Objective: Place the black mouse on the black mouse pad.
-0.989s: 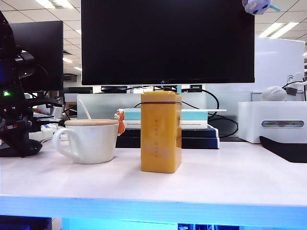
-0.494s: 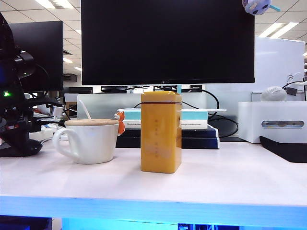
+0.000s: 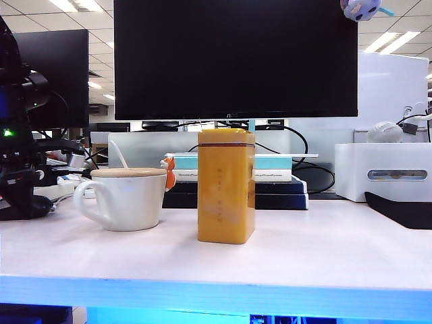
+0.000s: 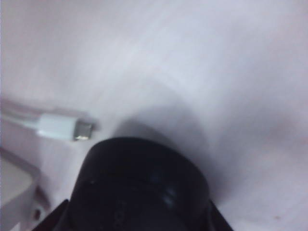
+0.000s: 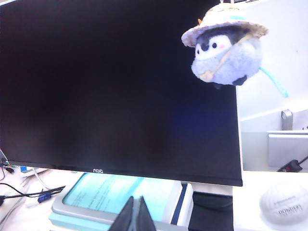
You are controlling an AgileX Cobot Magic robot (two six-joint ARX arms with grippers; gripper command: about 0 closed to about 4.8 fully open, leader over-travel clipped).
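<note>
The black mouse point(image 4: 139, 183) lies on the white desk and fills the near part of the left wrist view. My left gripper point(image 4: 139, 219) straddles it, with a dark finger at each flank, and it is closing on the mouse. In the exterior view this gripper point(image 3: 23, 196) sits low at the far left of the desk, and the mouse cannot be told apart from it. The black mouse pad point(image 3: 405, 210) lies at the far right edge. My right gripper point(image 5: 135, 214) is shut and empty, held high facing the monitor.
A white mug point(image 3: 125, 198) and a tall yellow box point(image 3: 226, 185) stand mid-desk before the monitor point(image 3: 236, 57). Stacked books point(image 3: 270, 177) lie behind them. A pale ball point(image 3: 385, 131) rests on a white box point(image 3: 385, 172). A white cable plug point(image 4: 62, 127) lies beside the black mouse.
In the exterior view my left hand has shifted slightly to the left and drawn in at the far left of the desk. Nothing else has moved.
</note>
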